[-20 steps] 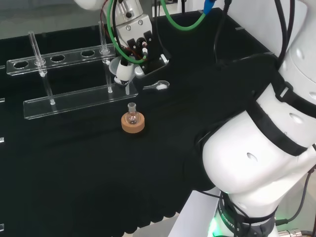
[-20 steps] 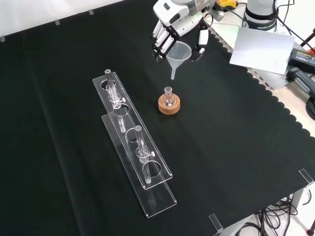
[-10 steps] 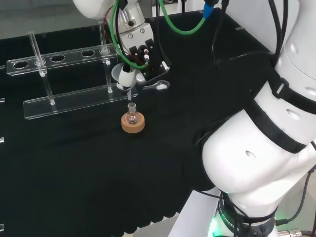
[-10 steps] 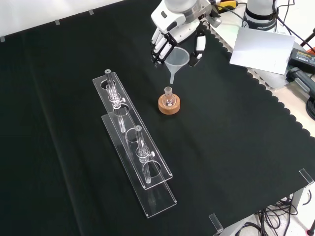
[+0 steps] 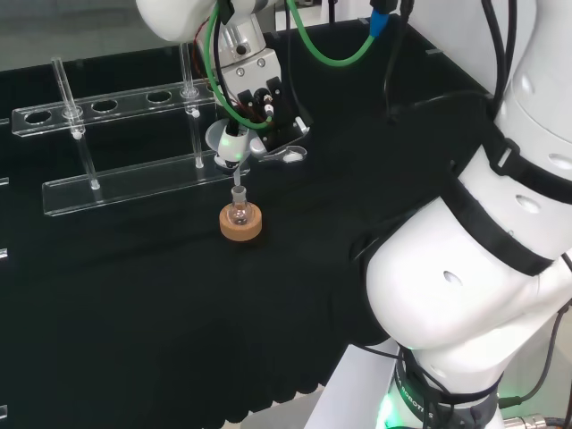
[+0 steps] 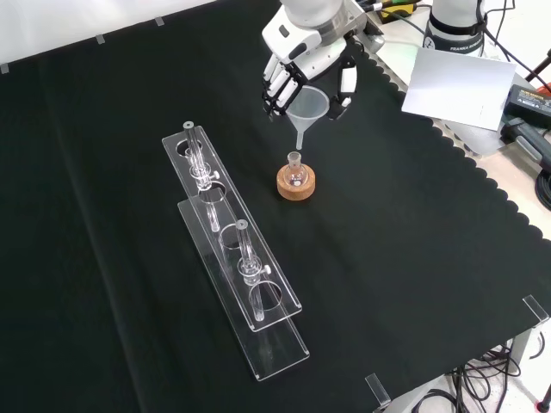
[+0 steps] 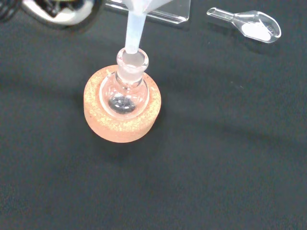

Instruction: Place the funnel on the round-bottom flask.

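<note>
Hand held the funnel, fingers curled around its cone rim, thumb on the far side in the front view. Funnel was upright, stem pointing down, hanging right above the round-bottom flask. In the wrist view the stem tip sat at the flask mouth; couldn't tell if it was touching the neck or just above it. In the head view the stem ended just over the flask neck.

Flask stood upright in a cork ring on the black cloth. Something dark at the bottom of the flask bulb, unclear what.

Clear test-tube rack lay left of the cork ring in the front view, well apart from it, with two glass tubes standing in it. A clear plastic scoop lay on the cloth near the cork ring, not touching it.
</note>
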